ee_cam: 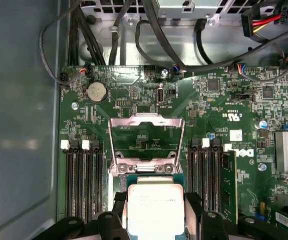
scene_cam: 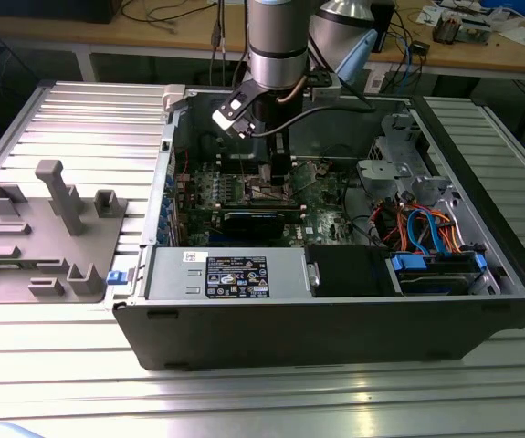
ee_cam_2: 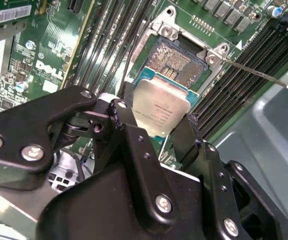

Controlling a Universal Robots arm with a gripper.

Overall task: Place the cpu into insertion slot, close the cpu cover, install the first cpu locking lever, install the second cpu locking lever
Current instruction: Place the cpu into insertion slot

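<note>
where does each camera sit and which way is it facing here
Exterior view: off the arm, above the black computer case, looking down into it; the grey arm and black gripper show.
Second wrist view: on the wrist, looking along the gripper's fingers at the dark square insertion slot.
First wrist view: on the wrist, facing the green circuit board and raised silvery frame cpu cover.
Both wrist views share the silvery-grey square cpu clamped in the gripper.

in the exterior view the grey arm (scene_cam: 278, 41) stands upright, entering from 12 o'clock, with its wrist pointing to 6 o'clock. the black gripper (ee_cam_2: 157, 116) hangs below it, its two fingers (ee_cam_2: 129, 127) pressed on opposite edges of the cpu (ee_cam_2: 161, 105).
</note>
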